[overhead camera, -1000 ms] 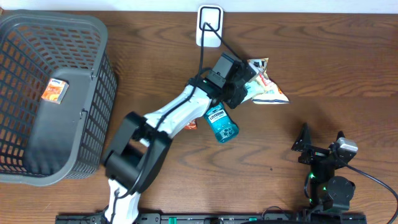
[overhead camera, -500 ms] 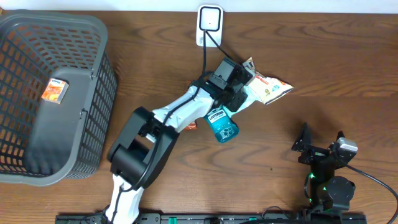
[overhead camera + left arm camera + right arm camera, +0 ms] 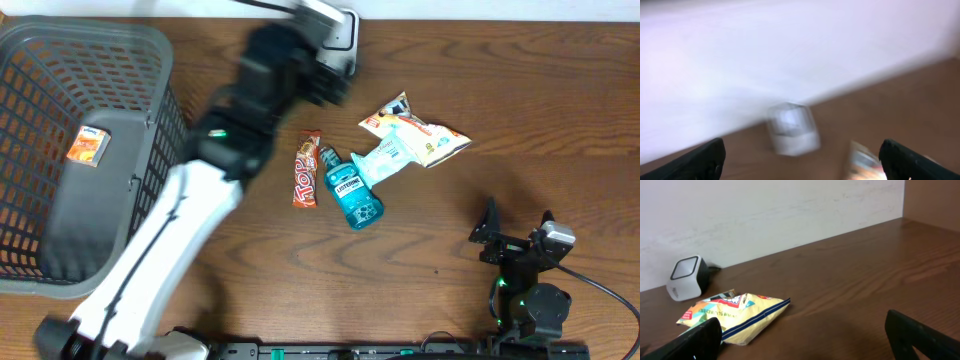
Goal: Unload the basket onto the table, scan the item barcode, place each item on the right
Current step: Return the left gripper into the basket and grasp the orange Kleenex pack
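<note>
The yellow snack bag [image 3: 415, 140] lies flat on the table, free of any gripper, with a blue mouthwash bottle [image 3: 352, 197] and a red candy bar [image 3: 307, 183] beside it. The white barcode scanner [image 3: 343, 30] stands at the back edge. My left gripper [image 3: 318, 80] is motion-blurred, up and left of the bag, near the scanner. In the left wrist view the left gripper [image 3: 802, 162] is open and empty, facing the scanner [image 3: 791, 134]. My right gripper [image 3: 520, 238] rests open at the front right; in the right wrist view it [image 3: 805, 345] holds nothing, and the bag [image 3: 735, 315] lies ahead.
A grey mesh basket [image 3: 150, 60] fills the left side, with an orange box [image 3: 88, 146] inside. A white wall [image 3: 790, 210] bounds the table's back edge.
My left gripper opened and let go of the snack bag, which now lies on the table. The left arm swung quickly up and to the left. The right arm stayed still.
</note>
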Controlling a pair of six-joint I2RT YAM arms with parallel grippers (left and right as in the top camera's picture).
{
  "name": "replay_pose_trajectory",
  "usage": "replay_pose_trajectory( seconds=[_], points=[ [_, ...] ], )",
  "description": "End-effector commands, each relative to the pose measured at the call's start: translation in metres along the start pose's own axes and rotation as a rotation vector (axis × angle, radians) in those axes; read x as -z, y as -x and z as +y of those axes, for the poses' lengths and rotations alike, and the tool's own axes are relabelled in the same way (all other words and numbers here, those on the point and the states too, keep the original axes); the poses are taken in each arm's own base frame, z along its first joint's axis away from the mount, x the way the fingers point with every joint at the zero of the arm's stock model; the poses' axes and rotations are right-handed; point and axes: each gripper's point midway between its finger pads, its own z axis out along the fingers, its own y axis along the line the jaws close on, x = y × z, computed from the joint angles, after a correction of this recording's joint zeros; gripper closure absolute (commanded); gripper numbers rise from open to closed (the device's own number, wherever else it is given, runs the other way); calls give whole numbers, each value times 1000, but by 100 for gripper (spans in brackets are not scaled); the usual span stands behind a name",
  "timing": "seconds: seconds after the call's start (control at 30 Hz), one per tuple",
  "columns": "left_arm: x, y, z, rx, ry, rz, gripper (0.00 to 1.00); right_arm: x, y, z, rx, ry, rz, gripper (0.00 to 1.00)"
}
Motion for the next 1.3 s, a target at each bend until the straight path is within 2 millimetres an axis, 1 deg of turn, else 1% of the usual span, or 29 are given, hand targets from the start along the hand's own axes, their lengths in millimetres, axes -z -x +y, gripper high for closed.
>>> replay_pose_trajectory(
  seconds=[0.0,0.03,0.1,0.13,0.17,0.23,0.3,0.4,0.5,0.57,0.63,0.7,0.83,0.97,1.07,1.13,1.27],
  points=[
    [37,19,111,169,417,-74,2,0,0,-2,14,-11,-3,1],
    [52,20,143,245,525,-100,2,0,0,-2,14,-11,-3,1],
    [80,15,189,369,692,-141,2,0,0,-2,14,-11,-3,1],
    [95,9,212,436,784,-161,2,0,0,-2,14,-11,-3,1],
    [109,2,232,496,867,-179,2,0,0,-2,14,-11,-3,1],
    [133,-13,262,580,1008,-196,2,0,0,-2,14,-11,-3,1],
    [152,-32,283,631,1115,-182,2,0,0,-2,14,-11,-3,1],
    [178,-64,307,690,1250,-120,2,0,0,-2,14,-11,-3,1],
    [197,-94,323,714,1343,-26,2,0,0,-2,14,-11,-3,1],
    [205,-115,333,717,1396,39,2,0,0,-2,14,-11,-3,1],
    [208,-140,344,724,1436,106,1,0,0,-2,14,-11,-3,1],
    [204,-164,352,734,1451,180,1,0,0,-2,14,-11,-3,1],
    [189,-209,363,736,1478,326,1,0,0,-2,14,-11,-3,1],
    [169,-245,370,740,1490,412,1,0,0,-2,14,-11,-3,1],
    [159,-269,371,810,1527,409,1,0,0,-2,14,-11,-3,1],
    [155,-282,372,873,1558,381,1,0,0,-2,14,-11,-3,1],
    [142,-297,370,969,1551,350,0,0,0,-2,14,-11,-3,1]
  ],
)
